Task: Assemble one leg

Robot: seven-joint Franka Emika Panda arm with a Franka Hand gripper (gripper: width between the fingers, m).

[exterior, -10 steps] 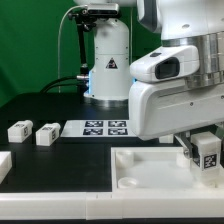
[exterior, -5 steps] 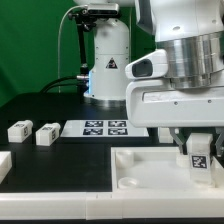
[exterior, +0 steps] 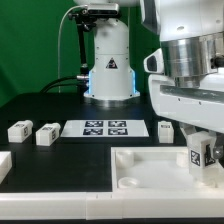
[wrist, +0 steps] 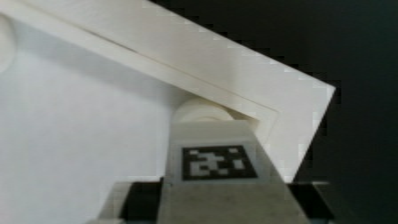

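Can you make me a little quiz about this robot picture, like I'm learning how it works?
1. True or false: the claw grips a leg.
2. How many loose legs with tags lie at the exterior view's left of the marker board? A one, B two, C five.
3. Fill in: the gripped leg is over a corner of the white ____.
Key: 1 true; 2 B; 3 tabletop.
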